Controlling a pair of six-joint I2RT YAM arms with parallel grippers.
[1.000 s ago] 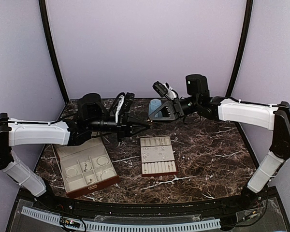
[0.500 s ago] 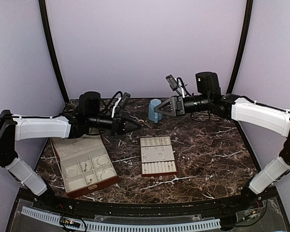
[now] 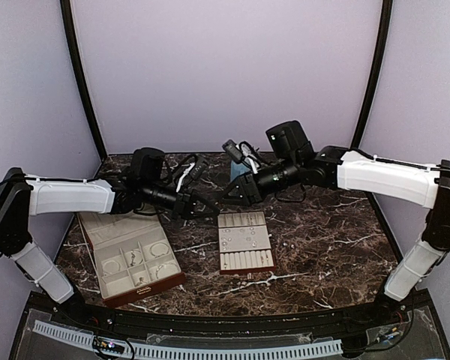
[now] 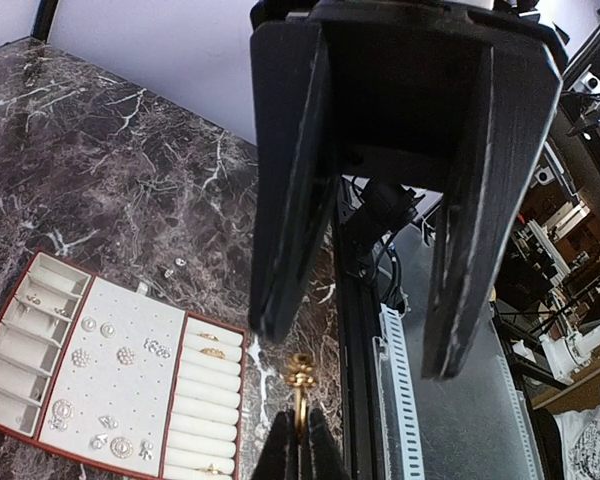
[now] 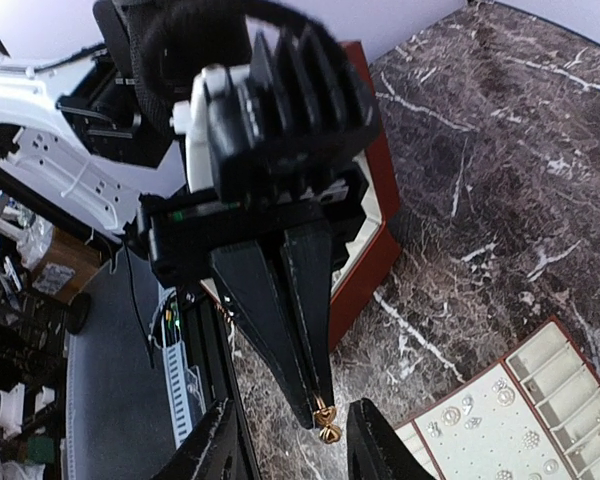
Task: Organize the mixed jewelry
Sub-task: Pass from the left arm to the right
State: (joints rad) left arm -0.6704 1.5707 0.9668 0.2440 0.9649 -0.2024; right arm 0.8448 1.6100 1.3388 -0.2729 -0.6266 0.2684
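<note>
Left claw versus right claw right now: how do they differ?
The left claw is shut on a small gold-coloured jewelry piece; the right claw is open and empty. The left claw reaches rightward, the right claw leftward. Both are black, tips facing each other.

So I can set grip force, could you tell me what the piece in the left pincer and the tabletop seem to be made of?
The piece in the left pincer: apparently metal, gold-coloured and polished, judging by its bright glints; plated or solid cannot be told. The tabletop: dark brown marble or a marble-look laminate, white-veined, smooth with a faint sheen.
</note>
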